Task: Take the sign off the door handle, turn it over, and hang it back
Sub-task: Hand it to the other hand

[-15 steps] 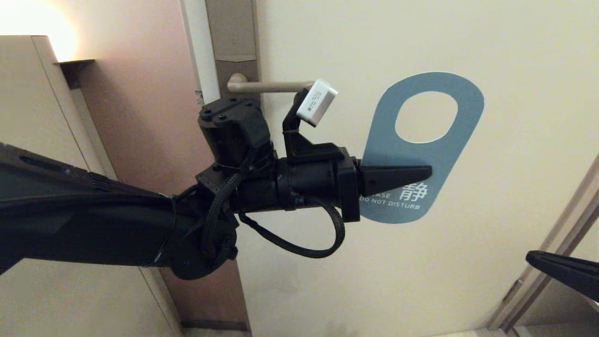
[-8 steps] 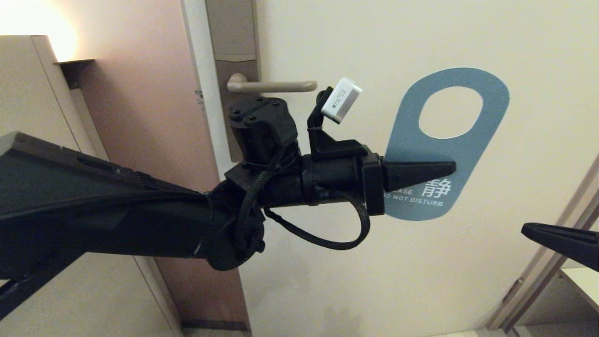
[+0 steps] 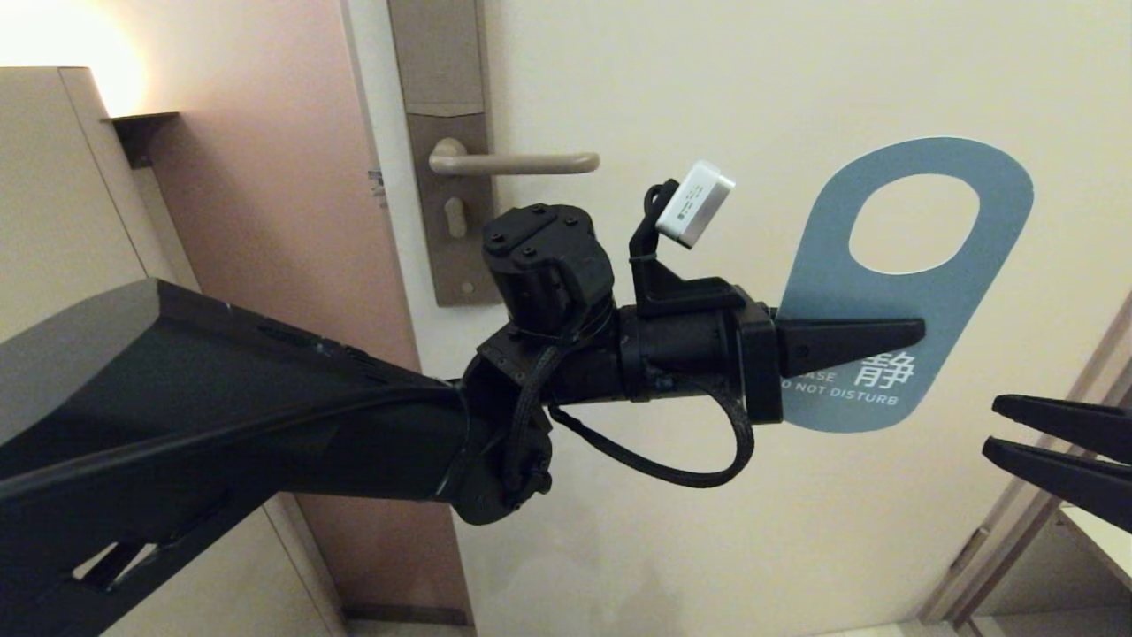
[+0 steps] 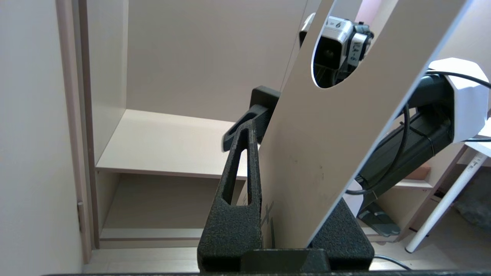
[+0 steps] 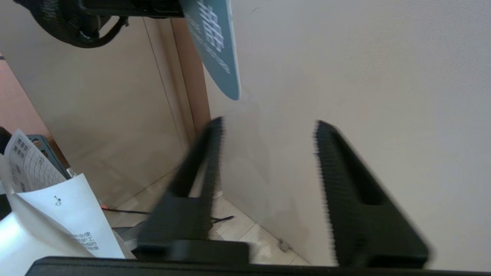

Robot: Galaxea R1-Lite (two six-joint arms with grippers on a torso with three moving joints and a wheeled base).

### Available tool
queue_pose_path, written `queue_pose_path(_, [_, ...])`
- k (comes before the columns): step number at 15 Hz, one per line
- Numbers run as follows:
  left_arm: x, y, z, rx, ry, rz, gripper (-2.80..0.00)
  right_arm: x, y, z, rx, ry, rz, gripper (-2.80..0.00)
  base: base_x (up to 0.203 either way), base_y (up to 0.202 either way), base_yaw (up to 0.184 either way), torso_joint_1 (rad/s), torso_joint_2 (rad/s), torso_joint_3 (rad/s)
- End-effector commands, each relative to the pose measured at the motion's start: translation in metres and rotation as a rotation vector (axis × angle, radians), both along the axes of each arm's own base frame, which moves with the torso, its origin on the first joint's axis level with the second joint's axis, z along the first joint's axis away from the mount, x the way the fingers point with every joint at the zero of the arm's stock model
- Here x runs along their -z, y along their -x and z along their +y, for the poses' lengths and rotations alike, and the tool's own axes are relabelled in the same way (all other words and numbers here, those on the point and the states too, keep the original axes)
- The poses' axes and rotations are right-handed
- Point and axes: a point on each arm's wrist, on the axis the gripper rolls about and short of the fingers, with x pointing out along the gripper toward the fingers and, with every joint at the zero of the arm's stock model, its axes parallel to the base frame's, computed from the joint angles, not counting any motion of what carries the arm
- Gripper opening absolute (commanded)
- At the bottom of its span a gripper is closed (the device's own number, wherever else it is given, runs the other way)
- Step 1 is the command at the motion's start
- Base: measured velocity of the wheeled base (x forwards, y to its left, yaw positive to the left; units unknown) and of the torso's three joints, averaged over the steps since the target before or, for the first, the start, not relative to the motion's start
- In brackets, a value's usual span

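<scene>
Two black robot arms fill the near part of the scene, seen from the robot's head as it looks at a cream door. The left gripper (image 3: 915,332), reaching in from the left, is clamped on the lower half of the sign (image 3: 911,283), holding it in the air in front of the door with its blue "DO NOT DISTURB" face toward the camera. The left wrist view shows the card (image 4: 318,153) pinched edge-on between the two black fingers (image 4: 241,172), its pale reverse face on show. At the right edge, lower than the sign and apart from it, the right gripper (image 3: 990,425) waits with its fingers spread and nothing between them; its own wrist view shows the sign's rounded lower end (image 5: 220,57) just beyond the gap in its jaws. Farther back, on the door, the door handle (image 3: 517,163) is bare, well to the left of the sign.

The sign is therefore off the handle, and the turning-over step appears to be in hand. The next move likely calls for the right gripper to close on a free edge of the card, so the left can let go and the white face can be brought forward.
</scene>
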Motion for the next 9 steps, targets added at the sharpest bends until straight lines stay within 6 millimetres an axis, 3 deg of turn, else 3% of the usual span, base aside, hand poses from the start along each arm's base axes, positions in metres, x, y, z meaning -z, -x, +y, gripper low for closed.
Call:
queue_pose_path(1, [0.002,0.000,-0.001,0.005,0.002,0.000,-2.80,0.001,0.002,0.000,-0.005,0.000,-0.004,0.00,0.000,0.000,0.000,0.000,0.00,0.000])
queue_pose_path(9, [0.006,0.011,-0.015,0.060,0.024,0.030,-2.80,-0.004,0.004,0.005,-0.126,-0.026,-0.056,0.00,0.000,0.000,0.000,0.000,0.00,0.000])
